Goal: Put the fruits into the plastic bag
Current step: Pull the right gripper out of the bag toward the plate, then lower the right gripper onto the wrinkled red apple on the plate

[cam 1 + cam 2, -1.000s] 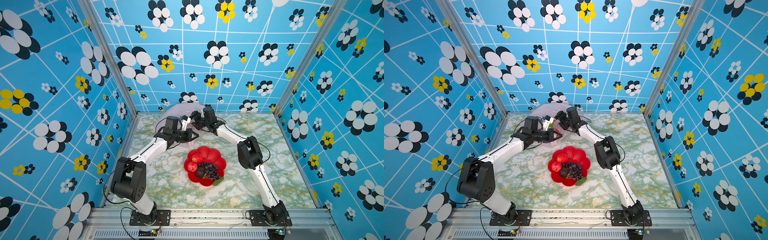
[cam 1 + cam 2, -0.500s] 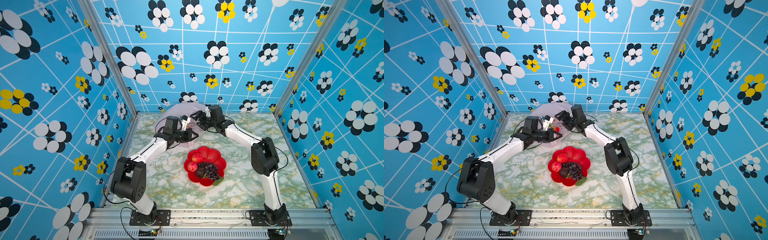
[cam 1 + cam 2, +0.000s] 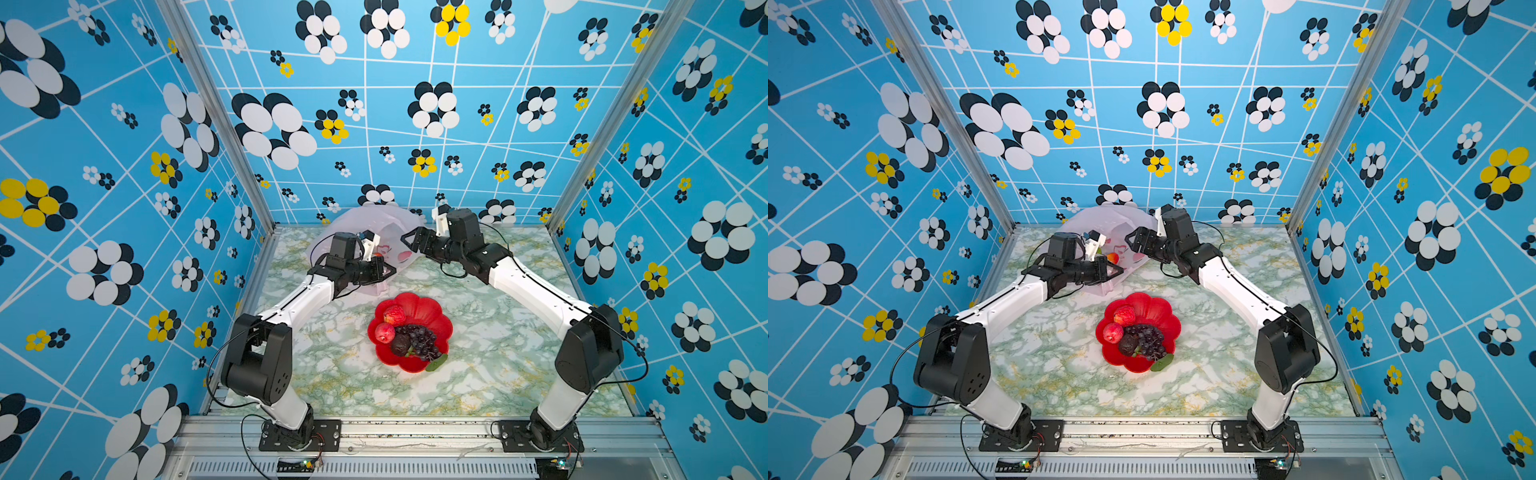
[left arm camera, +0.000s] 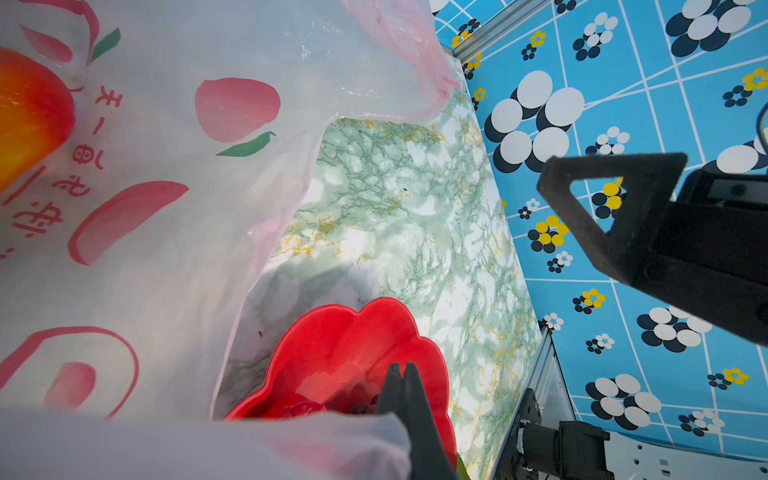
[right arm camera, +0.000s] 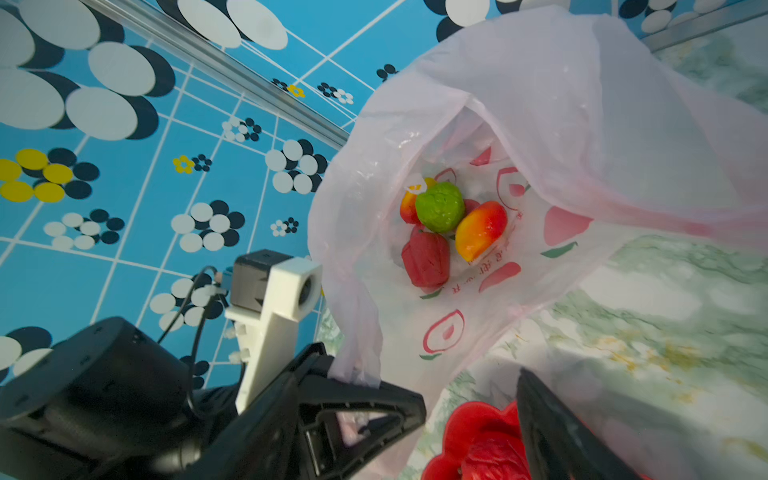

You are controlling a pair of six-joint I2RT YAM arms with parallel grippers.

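Inside plastic bag (image 5: pixel 540 104): green fruit (image 5: pixel 439 206), mango (image 5: pixel 481 229) | on plate (image 3: pixel 432 307): apple (image 3: pixel 385 332), grapes (image 3: pixel 422 340)

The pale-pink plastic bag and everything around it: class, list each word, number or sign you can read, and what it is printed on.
Thin translucent pale-pink plastic bag: red printed characters, seen sideways through the film, not surely readable.
Black arm joint at the table edge: small number label, too small to read.
No other text shows.
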